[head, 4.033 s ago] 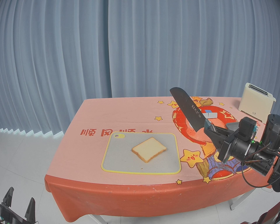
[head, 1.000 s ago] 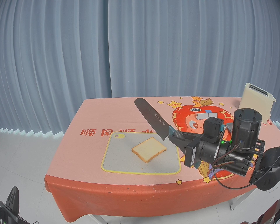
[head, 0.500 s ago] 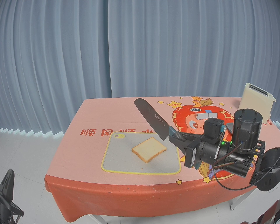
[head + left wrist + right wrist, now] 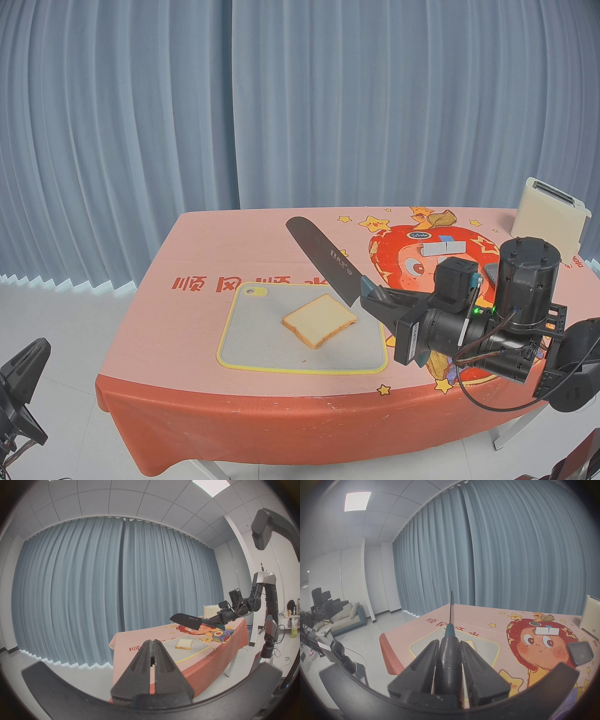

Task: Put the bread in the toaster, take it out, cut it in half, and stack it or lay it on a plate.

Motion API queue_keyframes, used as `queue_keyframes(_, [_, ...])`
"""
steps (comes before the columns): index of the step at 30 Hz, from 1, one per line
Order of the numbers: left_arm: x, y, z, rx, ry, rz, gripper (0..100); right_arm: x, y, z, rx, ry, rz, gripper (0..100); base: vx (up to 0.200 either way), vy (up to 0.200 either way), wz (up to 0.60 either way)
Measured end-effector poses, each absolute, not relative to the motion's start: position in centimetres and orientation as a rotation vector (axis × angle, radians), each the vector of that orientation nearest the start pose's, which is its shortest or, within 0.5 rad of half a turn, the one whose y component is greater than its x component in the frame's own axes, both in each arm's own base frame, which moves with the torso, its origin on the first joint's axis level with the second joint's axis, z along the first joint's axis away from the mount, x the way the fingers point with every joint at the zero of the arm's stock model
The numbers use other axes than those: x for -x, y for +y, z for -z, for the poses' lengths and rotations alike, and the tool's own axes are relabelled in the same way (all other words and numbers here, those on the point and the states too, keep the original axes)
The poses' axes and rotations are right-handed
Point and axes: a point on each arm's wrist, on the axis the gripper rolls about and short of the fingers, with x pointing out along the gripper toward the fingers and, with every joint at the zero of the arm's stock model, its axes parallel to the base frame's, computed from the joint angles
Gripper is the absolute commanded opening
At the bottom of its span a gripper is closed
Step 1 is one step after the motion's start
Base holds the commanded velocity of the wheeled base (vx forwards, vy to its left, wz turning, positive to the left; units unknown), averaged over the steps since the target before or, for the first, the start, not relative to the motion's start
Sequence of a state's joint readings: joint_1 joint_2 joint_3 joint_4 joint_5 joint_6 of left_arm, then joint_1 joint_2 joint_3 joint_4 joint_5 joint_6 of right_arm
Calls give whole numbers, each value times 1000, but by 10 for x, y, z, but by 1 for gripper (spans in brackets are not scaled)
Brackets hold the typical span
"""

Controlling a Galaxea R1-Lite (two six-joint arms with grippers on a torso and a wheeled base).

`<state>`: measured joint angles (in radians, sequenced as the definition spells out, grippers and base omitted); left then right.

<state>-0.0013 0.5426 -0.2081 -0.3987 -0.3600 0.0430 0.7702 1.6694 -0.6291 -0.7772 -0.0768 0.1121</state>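
Board (image 4: 262, 337): bread (image 4: 319, 320) near right jaws

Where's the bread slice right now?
In the head view, the pale square bread slice lies flat on the grey, yellow-rimmed cutting board, right of its centre. The black-bladed knife held by the right gripper hangs just beyond it.

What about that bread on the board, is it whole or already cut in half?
Whole. The bread lies flat on the cutting board as one uncut slice; the knife hangs above it, not touching.
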Motion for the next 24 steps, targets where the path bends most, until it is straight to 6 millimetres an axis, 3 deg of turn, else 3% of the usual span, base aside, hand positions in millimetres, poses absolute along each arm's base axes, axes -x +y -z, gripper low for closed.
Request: queue_keyframes(24, [-97,-14,-209,-20,68,581,0,-200,197,-155,12,298,-687,0,0,0,0])
